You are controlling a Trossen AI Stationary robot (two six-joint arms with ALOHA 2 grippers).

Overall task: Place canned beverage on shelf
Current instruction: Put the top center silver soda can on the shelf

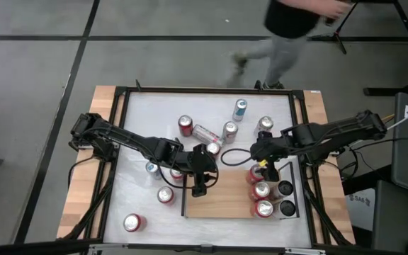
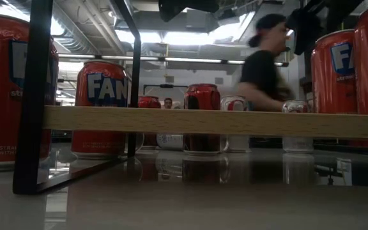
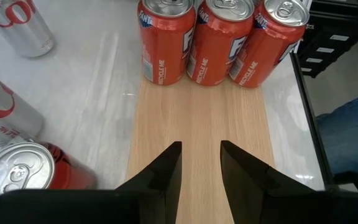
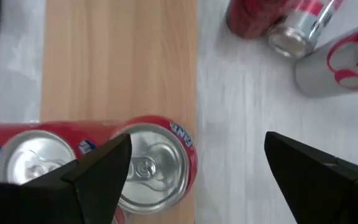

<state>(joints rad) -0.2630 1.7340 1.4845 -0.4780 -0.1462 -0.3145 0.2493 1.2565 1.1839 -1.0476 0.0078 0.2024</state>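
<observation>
- Your left hand (image 3: 201, 163) hovers empty over the bare wood of the shelf (image 1: 222, 198), fingers narrowly apart.
- Your right hand (image 4: 194, 171) gapes wide above the red cans (image 1: 261, 190) standing upright at the shelf's right end.

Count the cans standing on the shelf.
3, in a row at the shelf's right end: one under the right gripper, one mid-row, one nearest the front.
</observation>
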